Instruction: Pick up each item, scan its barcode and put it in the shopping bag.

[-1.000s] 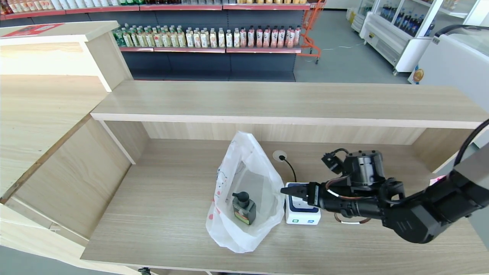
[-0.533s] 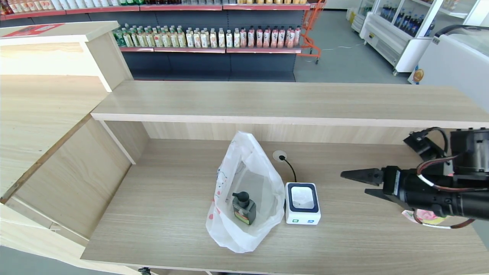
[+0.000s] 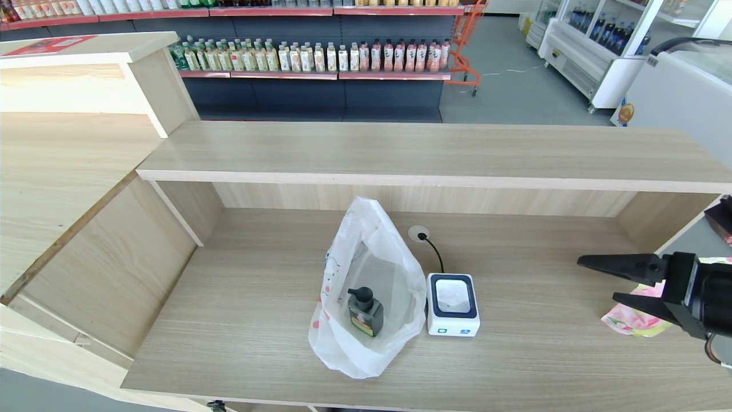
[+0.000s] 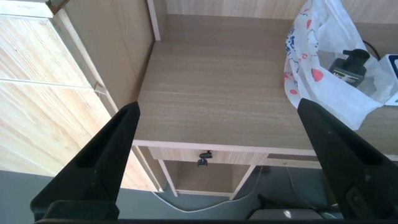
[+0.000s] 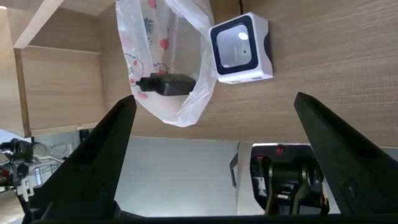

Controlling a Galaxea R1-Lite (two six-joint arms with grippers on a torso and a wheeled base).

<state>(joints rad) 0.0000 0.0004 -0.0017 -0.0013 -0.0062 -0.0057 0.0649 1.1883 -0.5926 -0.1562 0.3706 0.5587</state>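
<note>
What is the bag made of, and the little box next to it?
The shopping bag looks like thin plastic film: see-through and crinkly, with the dark bottle showing through its open mouth. The scanner box looks like hard, smooth white plastic with a shiny window on top, glass or clear plastic.

**Q:** Where is the right arm's black two-finger gripper (image 3: 596,278)?

**A:** At the right edge of the head view, about mid-height. It is carried on a black cylindrical wrist (image 3: 708,294) that enters from the right border. It points toward the left of the frame and is roughly level.

**Q:** How do its jaws stand?

**A:** Parted. Its two tapered black fingers (image 3: 617,265) lie one above the other with a clear gap between them.

**Q:** And the left arm's black gripper (image 4: 219,104)?

**A:** Its own wrist camera shows two broad dark fingers (image 4: 102,165) spread wide apart.
</note>
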